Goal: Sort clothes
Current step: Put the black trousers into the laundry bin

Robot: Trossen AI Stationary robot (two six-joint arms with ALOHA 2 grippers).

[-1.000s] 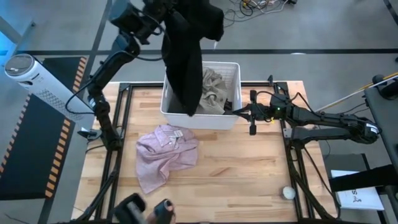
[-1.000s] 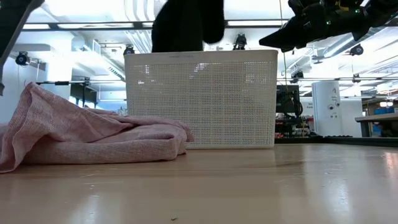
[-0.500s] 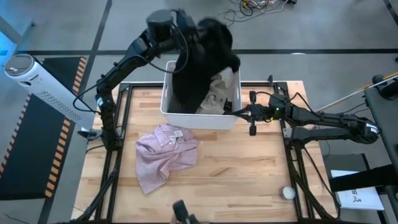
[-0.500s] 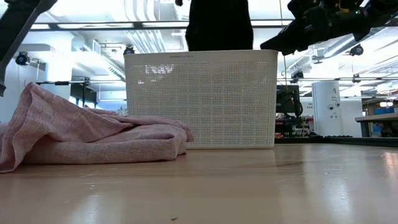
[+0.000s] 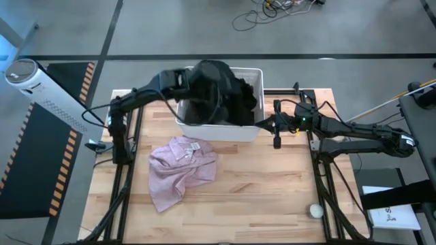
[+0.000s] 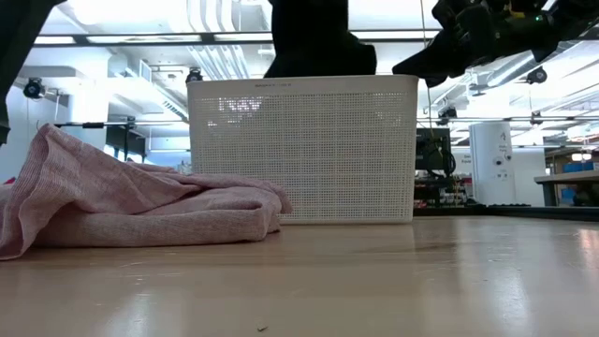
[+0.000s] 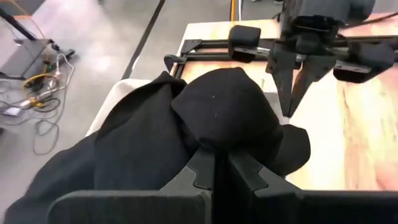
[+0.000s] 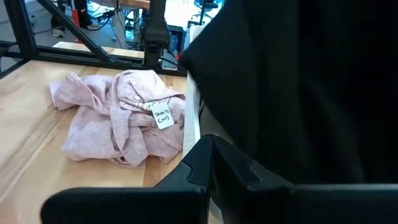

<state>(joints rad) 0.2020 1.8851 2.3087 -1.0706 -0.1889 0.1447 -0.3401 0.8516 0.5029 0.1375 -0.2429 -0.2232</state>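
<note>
Over the basket (image 5: 255,131) | left gripper (image 7: 214,163) clenched on black garment (image 5: 218,95), bunched below | right gripper (image 5: 275,129) beside basket, grip unreadable | pink shirt (image 5: 178,169) on table | judged soft, light, limp; best pinched at a fold

The black garment (image 5: 219,92) covers the basket's (image 5: 218,131) inside — whatever lies under it is hidden, and the left pincer (image 5: 197,85) is buried in the fabric.

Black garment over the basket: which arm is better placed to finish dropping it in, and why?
Left. Its tool is shut on the black garment directly above the white basket; the right tool waits outside the basket's side, holding nothing.
</note>
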